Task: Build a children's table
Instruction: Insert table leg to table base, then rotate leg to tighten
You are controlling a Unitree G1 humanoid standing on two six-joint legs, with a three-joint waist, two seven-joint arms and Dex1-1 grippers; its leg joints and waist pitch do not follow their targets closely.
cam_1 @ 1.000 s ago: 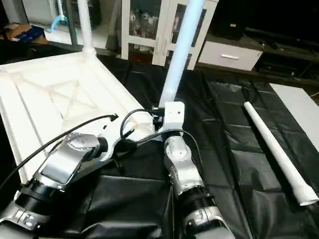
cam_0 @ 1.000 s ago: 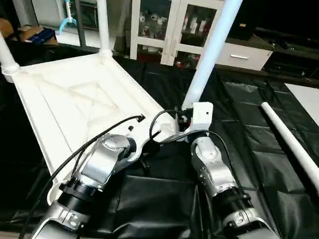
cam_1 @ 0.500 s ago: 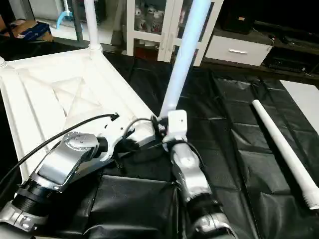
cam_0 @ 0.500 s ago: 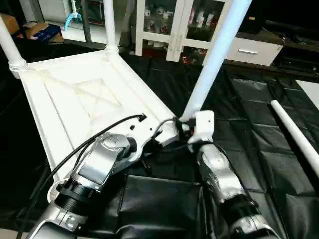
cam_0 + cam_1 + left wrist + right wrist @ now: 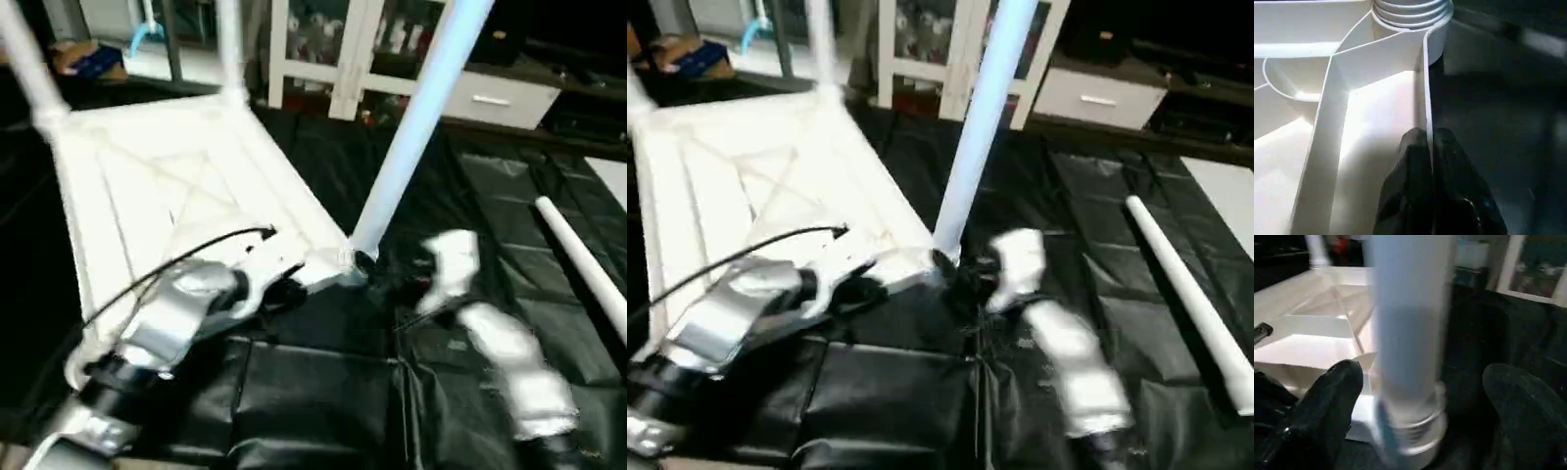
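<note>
The white table top point(image 5: 196, 186) lies upside down on the black sheet, its X ribs facing up. One long white leg point(image 5: 411, 117) stands tilted in the near right corner socket point(image 5: 1410, 10). Two more legs point(image 5: 230, 49) point(image 5: 29, 69) stand in the far corners. A fourth leg point(image 5: 578, 264) lies loose on the sheet at the right. My left gripper point(image 5: 1430, 147) is shut on the top's rim wall just short of that socket. My right gripper point(image 5: 1425, 391) is open, one finger on each side of the standing leg's base and clear of it.
A black sheet point(image 5: 323, 392) covers the floor under everything. A white glass-door cabinet point(image 5: 323, 49) and a low white drawer unit point(image 5: 490, 98) stand at the back. A white panel's corner point(image 5: 612, 176) shows at the far right.
My right gripper has opened and turned at the standing leg's base. The left gripper stays on the rim. The head camera has shifted.
</note>
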